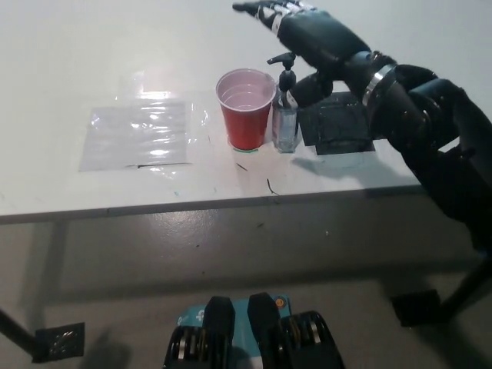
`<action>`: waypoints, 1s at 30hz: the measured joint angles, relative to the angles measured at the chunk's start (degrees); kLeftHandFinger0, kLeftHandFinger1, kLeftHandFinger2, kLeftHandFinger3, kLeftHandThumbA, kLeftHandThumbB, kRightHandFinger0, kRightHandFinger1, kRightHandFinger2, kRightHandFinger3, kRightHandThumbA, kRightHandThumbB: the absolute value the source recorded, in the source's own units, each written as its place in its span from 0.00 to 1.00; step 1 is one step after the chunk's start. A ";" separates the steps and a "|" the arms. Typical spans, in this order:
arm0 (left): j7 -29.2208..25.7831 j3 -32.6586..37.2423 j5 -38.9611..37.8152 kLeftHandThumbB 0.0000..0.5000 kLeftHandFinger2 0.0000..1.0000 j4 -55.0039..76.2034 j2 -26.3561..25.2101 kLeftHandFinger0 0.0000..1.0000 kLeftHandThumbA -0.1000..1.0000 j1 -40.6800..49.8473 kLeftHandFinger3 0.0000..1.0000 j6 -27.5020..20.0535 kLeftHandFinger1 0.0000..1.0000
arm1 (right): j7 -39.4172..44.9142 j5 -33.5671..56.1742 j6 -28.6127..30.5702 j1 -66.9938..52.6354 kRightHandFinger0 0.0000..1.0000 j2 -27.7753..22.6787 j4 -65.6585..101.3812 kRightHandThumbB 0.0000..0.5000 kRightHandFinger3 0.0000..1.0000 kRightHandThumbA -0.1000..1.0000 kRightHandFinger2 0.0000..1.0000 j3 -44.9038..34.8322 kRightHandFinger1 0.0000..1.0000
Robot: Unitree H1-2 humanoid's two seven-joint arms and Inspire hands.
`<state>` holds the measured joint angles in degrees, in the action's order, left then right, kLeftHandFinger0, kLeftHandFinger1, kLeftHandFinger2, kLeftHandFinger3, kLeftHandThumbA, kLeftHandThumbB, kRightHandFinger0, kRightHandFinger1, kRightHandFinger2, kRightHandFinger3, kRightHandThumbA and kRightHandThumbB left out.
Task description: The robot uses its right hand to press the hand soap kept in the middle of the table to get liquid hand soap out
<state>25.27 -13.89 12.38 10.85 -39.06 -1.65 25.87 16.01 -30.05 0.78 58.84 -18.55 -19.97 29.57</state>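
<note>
in the head view, the soap bottle [286,115] stands upright near the middle of the white table [92,69], a clear bottle with a black pump head whose nozzle points toward the picture's left. touching or just beside the soap bottle on its left is a red cup [246,108], upright, with a pale inside. just to the right of the soap bottle lies a black mat [338,127], square with small tabs at its corners, flat on the table and partly covered by the arm. well to the left of the soap bottle, beyond the cup, a clear plastic sheet [142,134] lies flat and shines under the light. the black right hand [307,34] reaches in from the right, its arm crossing above the mat, and hovers over the soap bottle with the palm turned down; its fingers [257,9] are stretched out and spread, pointing past the pump toward the far side of the table, while one lower finger curls down just beside the bottle's neck on its right. the hand is spread wide and holds nothing; whether it touches the pump head cannot be told from this angle. below the soap bottle, the near edge of the table runs across, with grey floor [231,246] under it. the left hand is out of sight.
</note>
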 measured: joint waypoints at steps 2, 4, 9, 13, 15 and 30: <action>0.48 -0.43 0.33 0.20 1.00 0.02 0.22 1.00 1.00 -0.20 0.89 0.00 1.00 | 0.11 -0.20 0.64 -0.02 1.00 0.00 -0.99 0.89 1.00 1.00 1.00 0.05 1.00; 1.07 -1.03 0.71 0.18 1.00 0.03 0.62 1.00 1.00 -0.42 0.90 0.00 1.00 | 0.39 -0.48 0.98 -0.04 1.00 -0.02 -1.48 0.86 1.00 1.00 1.00 0.04 1.00; 2.09 -2.09 1.76 0.19 1.00 0.04 1.40 1.00 1.00 -0.97 0.90 0.00 1.00 | 0.62 -0.80 2.42 -0.05 1.00 -0.04 -3.17 0.84 1.00 1.00 1.00 -0.20 1.00; 3.15 -2.79 2.88 0.20 1.00 0.08 1.87 1.00 1.00 -1.37 0.89 0.01 1.00 | 0.67 -1.00 3.02 -0.35 1.00 -0.08 -3.94 0.91 1.00 1.00 1.00 -0.27 1.00; 3.65 -2.98 3.55 0.17 1.00 0.18 2.10 1.00 1.00 -1.73 0.90 0.00 1.00 | 0.67 -1.07 3.21 -0.63 1.00 -0.05 -4.06 0.89 1.00 1.00 1.00 -0.27 1.00; 7.51 -4.02 6.69 0.23 1.00 0.22 2.94 1.00 1.00 -3.92 0.86 0.00 1.00 | -2.73 -2.75 6.62 -3.92 1.00 2.62 -9.01 0.76 1.00 1.00 1.00 -0.67 1.00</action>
<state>32.77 -17.91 19.07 11.08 -36.12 -5.58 25.87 13.28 -32.79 7.40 54.93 -15.93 -28.98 28.90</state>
